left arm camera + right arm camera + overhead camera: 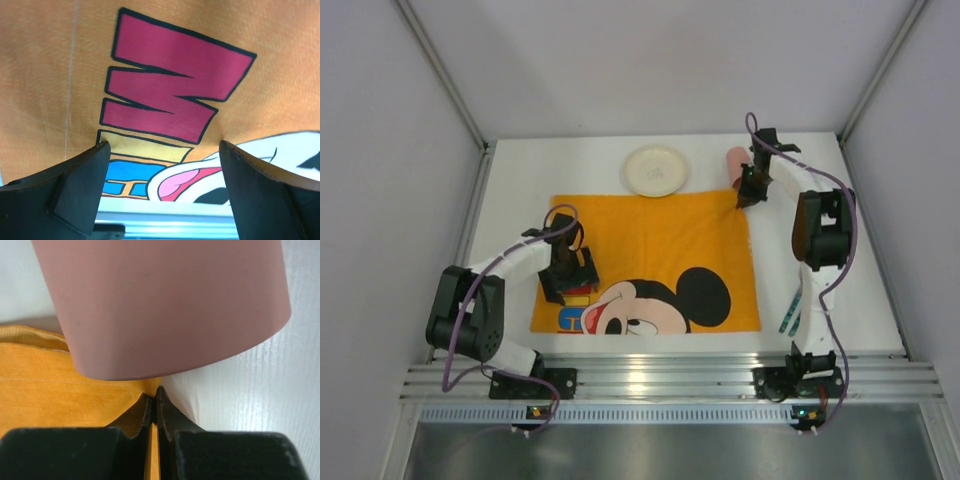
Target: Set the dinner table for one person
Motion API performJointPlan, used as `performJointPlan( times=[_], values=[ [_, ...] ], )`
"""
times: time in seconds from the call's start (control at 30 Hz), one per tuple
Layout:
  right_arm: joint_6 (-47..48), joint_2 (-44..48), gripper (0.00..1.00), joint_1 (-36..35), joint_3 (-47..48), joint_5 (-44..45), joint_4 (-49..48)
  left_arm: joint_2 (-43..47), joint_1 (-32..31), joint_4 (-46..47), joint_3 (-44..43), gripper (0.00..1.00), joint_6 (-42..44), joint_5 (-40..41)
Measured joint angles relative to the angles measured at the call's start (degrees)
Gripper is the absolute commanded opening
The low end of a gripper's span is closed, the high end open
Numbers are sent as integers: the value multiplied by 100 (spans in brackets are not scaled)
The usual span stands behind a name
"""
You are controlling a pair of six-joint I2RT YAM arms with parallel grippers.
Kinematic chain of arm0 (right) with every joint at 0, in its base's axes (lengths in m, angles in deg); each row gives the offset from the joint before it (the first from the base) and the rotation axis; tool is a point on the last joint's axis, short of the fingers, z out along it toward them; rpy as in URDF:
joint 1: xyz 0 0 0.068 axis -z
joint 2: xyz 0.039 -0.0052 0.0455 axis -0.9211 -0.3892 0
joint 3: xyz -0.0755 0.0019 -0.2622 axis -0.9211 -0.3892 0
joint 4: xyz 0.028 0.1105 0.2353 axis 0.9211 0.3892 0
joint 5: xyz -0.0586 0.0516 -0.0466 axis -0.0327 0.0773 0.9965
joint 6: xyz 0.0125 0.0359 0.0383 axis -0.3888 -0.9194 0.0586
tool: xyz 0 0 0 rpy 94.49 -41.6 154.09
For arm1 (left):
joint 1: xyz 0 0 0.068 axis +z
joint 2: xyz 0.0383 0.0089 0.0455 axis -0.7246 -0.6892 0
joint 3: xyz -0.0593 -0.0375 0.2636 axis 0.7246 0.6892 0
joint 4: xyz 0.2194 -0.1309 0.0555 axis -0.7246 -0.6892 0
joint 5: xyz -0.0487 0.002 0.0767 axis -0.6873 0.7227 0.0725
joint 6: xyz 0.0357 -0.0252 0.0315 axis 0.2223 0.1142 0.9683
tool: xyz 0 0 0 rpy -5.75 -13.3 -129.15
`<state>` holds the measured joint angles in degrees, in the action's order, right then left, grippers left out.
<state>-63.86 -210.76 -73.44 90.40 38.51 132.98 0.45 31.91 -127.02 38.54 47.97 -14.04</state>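
The right gripper (154,392), jaws pinched shut on the upper-right corner of the Mickey Mouse placemat (660,240) beside a pink cup (165,305), seemed to be straightening it. The left gripper (162,145) hung wide open and empty over the lower left. The white dinner table (520,190) lay beneath everything.

Cut off by the top edge of the right wrist view: the pink cup (165,305), rim and base both out of sight. Half hidden from overhead behind the right end effector (750,192); upright or tipped, impossible to tell. Partly covered by the right gripper: the far right corner of the orange placemat (45,385). Too thin and small to identify: two teal strips (788,312) on the counter (865,300), partly covered by the right arm (820,230). Covered from above by the left end effector (567,280): the start of the placemat's lettering. Cropped in the left wrist view by both fingers (65,190) and the frame: the printed face and lower letters. Too small to read: any pattern on the plate (656,171).
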Motion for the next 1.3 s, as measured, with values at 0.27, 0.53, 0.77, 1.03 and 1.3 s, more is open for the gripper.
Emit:
performJointPlan(
  times=[0.27,0.53,0.77,1.03,1.3],
  values=[
    [33,92,33,146,-181,136,116,372,-391,-527,44,96,-450,-348],
    [-129,1637,76,166,-1502,138,181,542,-389,-855,-1163,96,-481,-203],
    [-688,3154,79,229,-1993,-57,-798,33,-396,-835,-1766,95,-398,-223],
    [-1270,2094,78,590,-1884,-13,-1497,-448,-435,-901,-2308,95,-125,-225],
    [-1541,966,78,968,-861,142,-1685,-448,-435,-988,-2393,95,72,-173]
  ],
)
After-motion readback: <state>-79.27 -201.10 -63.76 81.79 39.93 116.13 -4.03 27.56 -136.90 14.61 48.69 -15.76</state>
